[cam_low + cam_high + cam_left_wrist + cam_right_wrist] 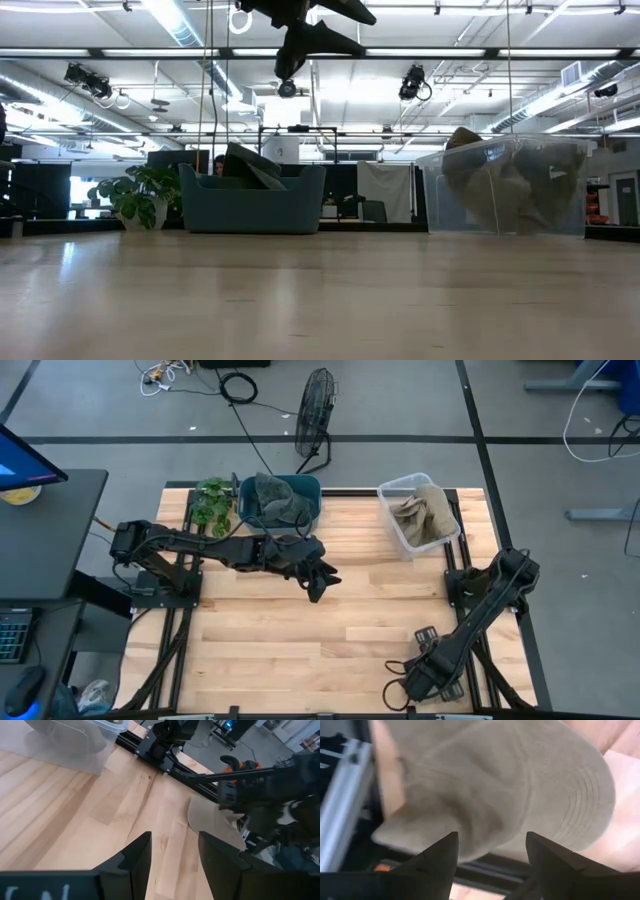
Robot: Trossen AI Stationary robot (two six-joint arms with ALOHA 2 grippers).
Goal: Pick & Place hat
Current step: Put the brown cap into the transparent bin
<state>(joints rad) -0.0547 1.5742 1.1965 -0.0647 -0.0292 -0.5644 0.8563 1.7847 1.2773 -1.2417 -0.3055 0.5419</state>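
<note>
While the right tool point(490, 870) hangs spread over the tan hat point(510, 790) at the bench's point(300, 620) near right edge, a shallow bite could nudge it off; the left tool point(318, 582) hovers mid-bench, spread, empty

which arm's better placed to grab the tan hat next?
Right. The tan hat sits just ahead of the open right pincer, filling its wrist view. The left pincer, open and empty, hangs over the middle of the table, far from the hat.
</note>
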